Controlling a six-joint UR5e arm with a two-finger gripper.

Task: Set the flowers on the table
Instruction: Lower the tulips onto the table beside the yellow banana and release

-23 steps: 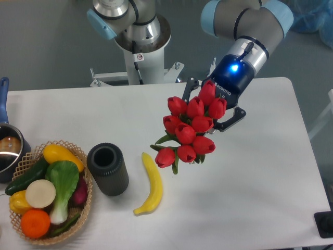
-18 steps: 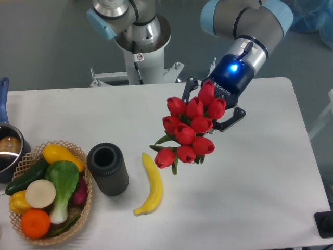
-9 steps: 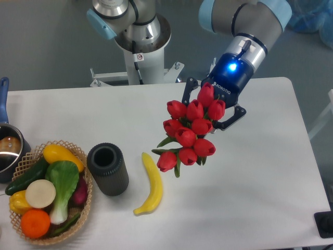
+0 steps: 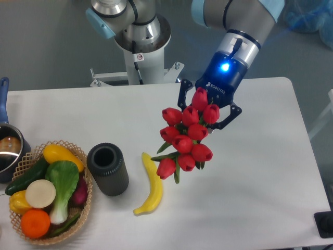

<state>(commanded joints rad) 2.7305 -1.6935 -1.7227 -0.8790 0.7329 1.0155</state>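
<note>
The flowers (image 4: pixel 186 135), a bunch of red tulip buds with green leaves, hang in the air above the middle of the white table (image 4: pixel 250 198). The buds point down and toward the camera. My gripper (image 4: pixel 206 108) sits right behind the bunch, and its dark fingers (image 4: pixel 229 114) show on either side of the top buds. The stems are hidden behind the buds, inside the gripper, which is shut on them. The lowest bud hovers close to the upper end of a yellow banana (image 4: pixel 151 185).
A dark cylindrical vase (image 4: pixel 107 169) stands left of the banana. A wicker basket (image 4: pixel 78 156) of vegetables and fruit sits at the front left. A pot (image 4: pixel 8 151) with a blue handle is at the left edge. The robot base (image 4: pixel 138 36) stands behind the table.
The gripper and the flowers have turned a little, almost in place. The bunch's lowest bud now hangs nearer the banana's top.
</note>
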